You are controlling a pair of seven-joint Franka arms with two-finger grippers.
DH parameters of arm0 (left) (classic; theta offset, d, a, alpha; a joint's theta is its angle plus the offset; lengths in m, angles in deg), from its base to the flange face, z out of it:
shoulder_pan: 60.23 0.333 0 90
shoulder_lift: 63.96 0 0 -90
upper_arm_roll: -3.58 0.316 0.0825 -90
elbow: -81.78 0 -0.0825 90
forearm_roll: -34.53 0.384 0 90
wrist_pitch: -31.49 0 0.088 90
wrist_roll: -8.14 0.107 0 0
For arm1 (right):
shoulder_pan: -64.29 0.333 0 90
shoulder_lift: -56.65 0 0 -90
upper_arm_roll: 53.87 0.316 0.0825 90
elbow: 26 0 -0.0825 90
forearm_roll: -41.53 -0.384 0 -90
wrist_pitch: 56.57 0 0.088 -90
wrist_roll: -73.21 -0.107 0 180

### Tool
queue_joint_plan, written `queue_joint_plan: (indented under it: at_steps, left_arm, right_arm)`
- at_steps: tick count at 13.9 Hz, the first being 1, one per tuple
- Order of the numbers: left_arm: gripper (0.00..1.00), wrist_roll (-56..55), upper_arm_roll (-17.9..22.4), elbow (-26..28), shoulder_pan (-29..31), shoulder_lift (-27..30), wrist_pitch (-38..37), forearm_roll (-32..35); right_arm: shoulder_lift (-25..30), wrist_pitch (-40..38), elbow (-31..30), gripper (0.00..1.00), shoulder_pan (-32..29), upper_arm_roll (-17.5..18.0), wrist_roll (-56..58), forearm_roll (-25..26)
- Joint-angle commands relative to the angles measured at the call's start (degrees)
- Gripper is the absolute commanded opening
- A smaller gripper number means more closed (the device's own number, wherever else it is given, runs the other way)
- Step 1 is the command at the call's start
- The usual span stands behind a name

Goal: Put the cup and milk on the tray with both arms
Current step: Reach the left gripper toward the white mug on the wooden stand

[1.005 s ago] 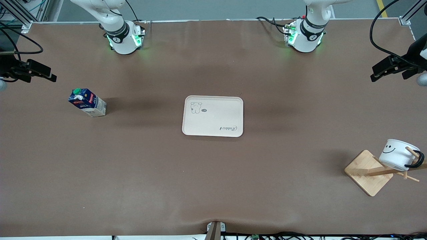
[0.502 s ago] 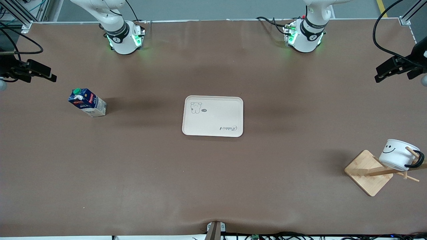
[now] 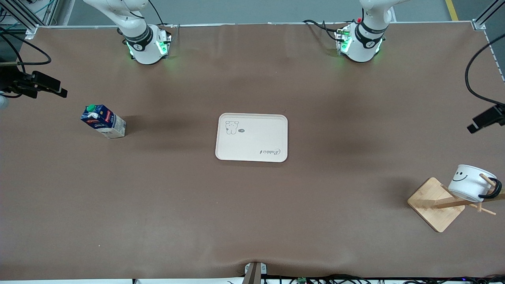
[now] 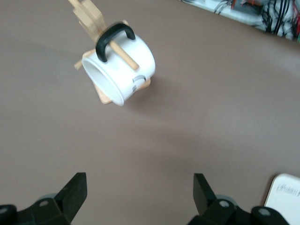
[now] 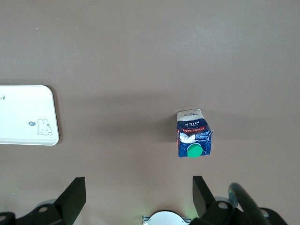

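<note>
The cream tray (image 3: 251,137) lies flat mid-table, and a corner of it shows in both wrist views (image 4: 286,197) (image 5: 26,115). The blue milk (image 3: 103,121) (image 5: 193,136) with its green cap stands toward the right arm's end. The white smiley cup (image 3: 470,182) (image 4: 124,70) hangs tilted by its black handle on a peg of the wooden rack. My left gripper (image 3: 479,123) (image 4: 139,187) hovers open over the left arm's end of the table, apart from the cup. My right gripper (image 3: 59,90) (image 5: 138,187) hovers open over the right arm's end, apart from the milk.
The wooden rack's square base (image 3: 434,203) sits near the table's corner at the left arm's end. Both arm bases (image 3: 148,45) (image 3: 360,43) glow green along the table's edge. A camera mount (image 3: 255,272) stands at the front edge.
My left gripper has swung along the left arm's end of the table toward the cup's rack. The right gripper has stayed where it was.
</note>
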Motion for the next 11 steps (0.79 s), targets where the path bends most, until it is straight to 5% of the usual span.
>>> queue_joint_plan:
  at_steps: [1,7,11]
  left_arm:
    - [1.0,2.7,-0.4,7.0,1.4,1.7,10.1,-2.2]
    - [1.0,13.2,-0.4,15.5,3.6,0.6,25.9,-12.9]
    - [1.0,19.5,-0.4,17.1,4.7,-2.0,31.2,-13.9]
  right_arm:
    - [0.0,-0.2,0.3,1.0,-1.2,0.5,0.7,-1.5]
    - [0.0,-0.2,0.2,1.0,-1.2,0.5,0.7,-1.5]
    - [-0.4,-0.2,0.2,1.0,-1.1,0.5,0.7,-1.5]
